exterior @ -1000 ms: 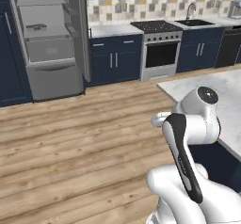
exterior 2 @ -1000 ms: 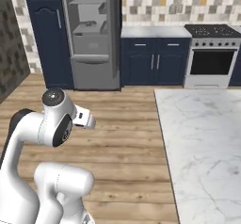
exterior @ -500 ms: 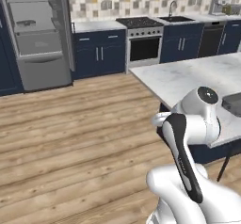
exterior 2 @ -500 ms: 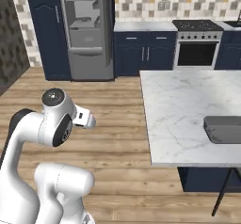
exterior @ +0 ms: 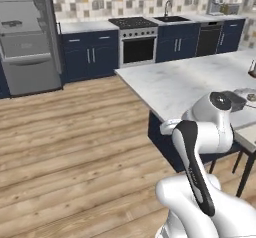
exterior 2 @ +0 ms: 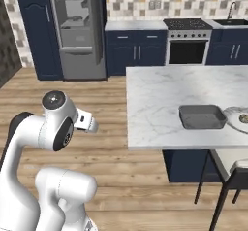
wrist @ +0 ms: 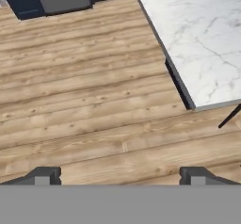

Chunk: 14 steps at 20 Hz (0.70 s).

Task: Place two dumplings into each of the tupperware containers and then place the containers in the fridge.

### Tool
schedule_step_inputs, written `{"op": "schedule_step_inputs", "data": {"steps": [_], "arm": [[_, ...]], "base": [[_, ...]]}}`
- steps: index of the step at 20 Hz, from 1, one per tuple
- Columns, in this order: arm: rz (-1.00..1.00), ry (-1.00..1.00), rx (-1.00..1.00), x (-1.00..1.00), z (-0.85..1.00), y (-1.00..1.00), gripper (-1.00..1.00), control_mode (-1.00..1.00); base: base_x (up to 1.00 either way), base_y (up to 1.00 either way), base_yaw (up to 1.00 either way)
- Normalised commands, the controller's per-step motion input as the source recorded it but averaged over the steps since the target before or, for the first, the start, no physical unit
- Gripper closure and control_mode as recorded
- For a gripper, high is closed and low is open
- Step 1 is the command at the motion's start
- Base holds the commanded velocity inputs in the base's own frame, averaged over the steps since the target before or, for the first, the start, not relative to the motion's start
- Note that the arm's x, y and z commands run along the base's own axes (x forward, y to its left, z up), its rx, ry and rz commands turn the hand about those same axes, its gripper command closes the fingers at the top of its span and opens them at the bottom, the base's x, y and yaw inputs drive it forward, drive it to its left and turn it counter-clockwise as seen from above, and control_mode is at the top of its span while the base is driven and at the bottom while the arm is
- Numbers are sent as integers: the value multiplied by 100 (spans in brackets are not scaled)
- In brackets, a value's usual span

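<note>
Hovering over bare wood floor, fingers [wrist: 44, 175] spread wide and empty, tupperware container [exterior 2: 202, 116] well apart on marble island [exterior 2: 160, 99]

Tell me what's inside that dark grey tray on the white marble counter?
The shallow dark grey rectangular tray on the white marble counter looks empty: only its bare grey floor shows. Its near raised rim covers a thin strip of that floor, so that bit can't be checked.

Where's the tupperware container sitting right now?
In the right base view, a tupperware container sits on the marble island near its right front edge, just left of a pale plate.
</note>
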Motion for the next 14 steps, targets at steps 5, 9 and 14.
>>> {"op": "schedule_step_inputs", "data": {"steps": [5,9,14], "arm": [[0,0,0,0,0,0,-100,100],[0,0,0,0,0,0,-100,100],[0,0,0,0,0,0,-100,100]], "base": [[15,-64,-6],[19,-39,-1],[34,-29,0]]}}
